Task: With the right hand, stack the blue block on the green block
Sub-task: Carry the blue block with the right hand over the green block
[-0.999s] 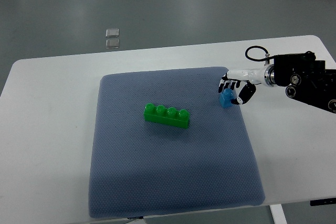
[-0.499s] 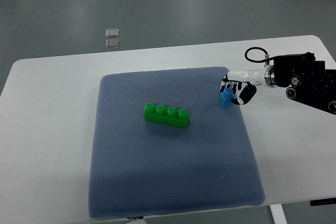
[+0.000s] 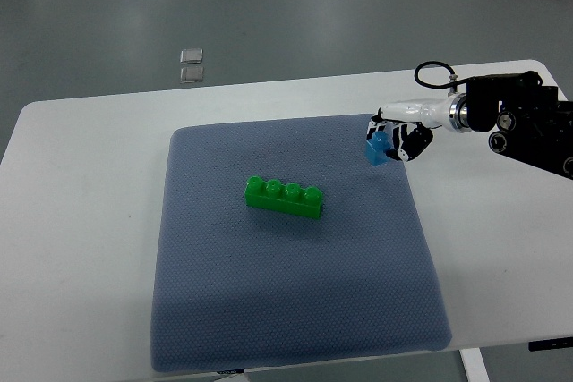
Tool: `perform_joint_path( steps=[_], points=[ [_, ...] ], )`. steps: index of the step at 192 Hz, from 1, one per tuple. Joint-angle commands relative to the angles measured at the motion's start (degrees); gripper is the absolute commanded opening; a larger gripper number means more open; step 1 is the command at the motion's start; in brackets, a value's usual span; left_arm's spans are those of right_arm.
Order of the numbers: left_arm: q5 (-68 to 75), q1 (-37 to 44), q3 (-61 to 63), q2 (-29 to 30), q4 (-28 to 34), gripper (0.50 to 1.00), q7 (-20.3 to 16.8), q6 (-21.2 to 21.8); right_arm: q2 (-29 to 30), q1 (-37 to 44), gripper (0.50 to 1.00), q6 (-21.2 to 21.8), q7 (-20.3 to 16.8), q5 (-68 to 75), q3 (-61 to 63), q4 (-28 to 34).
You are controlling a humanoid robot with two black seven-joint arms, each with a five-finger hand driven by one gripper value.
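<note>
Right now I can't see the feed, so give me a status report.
Right hand shut on blue block, over the mat's far right corner. Left hand out of view. Green block mid-mat, nothing between.

You will find the mat lying on the table, with the long studded block resting on the mat slightly left of its centre. The small block sits in the grasp of the right hand, near the mat's far right corner and well apart from the long studded block, to its right and farther from you. Beyond the table's far edge, two small square items lie on the floor, one just behind the other.
</note>
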Motion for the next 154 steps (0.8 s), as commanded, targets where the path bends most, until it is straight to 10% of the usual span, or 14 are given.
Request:
perform_joint_path(
  steps=[1,88,154],
  points=[
    [0.00,0.01,0.00,0.00,0.05,1.000,0.01,-0.02,-0.31,2.38,0.500,-0.17,2.11,-0.04,0.13,1.38],
    [0.00,0.01,0.00,0.00,-0.03,1.000,0.01,-0.02,3.73,5.72,0.500,-3.25,17.05,-6.55,-0.48,5.24],
    [0.00,0.01,0.00,0.00,0.05,1.000,0.01,-0.02,8.57,5.46,0.500,-4.83,19.25,-7.43,-1.01,4.01]
  ],
)
